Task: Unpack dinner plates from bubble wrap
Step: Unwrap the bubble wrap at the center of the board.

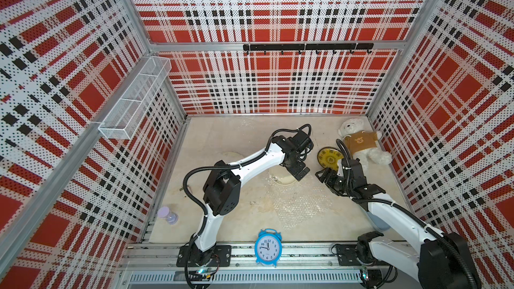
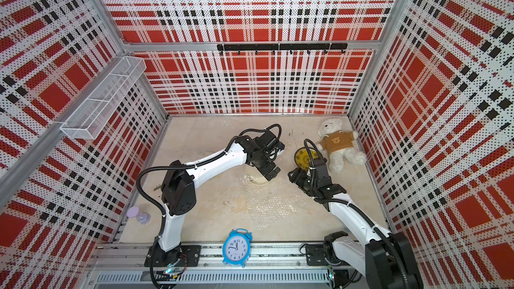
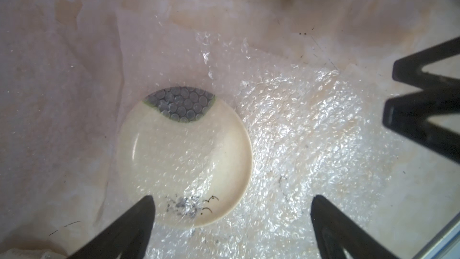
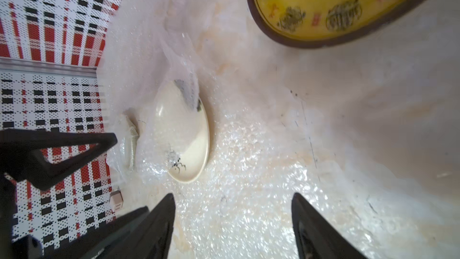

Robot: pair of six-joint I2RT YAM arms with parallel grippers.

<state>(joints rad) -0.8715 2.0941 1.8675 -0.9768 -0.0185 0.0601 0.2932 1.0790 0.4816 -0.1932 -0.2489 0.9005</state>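
Left gripper (image 1: 299, 173) is at frame centre in both top views, jaws spread wide with nothing between them. It hangs over the cream plate (image 1: 285, 180). In the left wrist view the left gripper's fingers (image 3: 139, 220) frame the plate's lower edge; whether they touch it is unclear.

Right gripper (image 1: 322, 175) is just right of centre, facing the left one. Its jaws are parted and empty in the right wrist view, above the bubble wrap (image 4: 249, 160).

The cream plate lies flat at table centre, with a grey patch on one edge and small dark marks on the opposite edge. A clear bubbled layer covers most of it, while one rim side looks bare in the right wrist view.

The bubble wrap sheet (image 1: 300, 207) spreads from the plate toward lower centre of the frame, flat and crinkly on the table (image 1: 222, 134).

The yellow plate (image 1: 329, 159) has a dark rim and is unwrapped. It sits right of centre, above the right gripper and partly hidden by that arm's cable, just beside the teddy bear (image 1: 358, 140) at upper right of the table.

A pale wrapped item (image 4: 129, 143) lies beside the cream plate, but what it is cannot be told.

The blue alarm clock (image 1: 267, 247) stands at bottom centre and a lilac object (image 1: 167, 215) at lower left.
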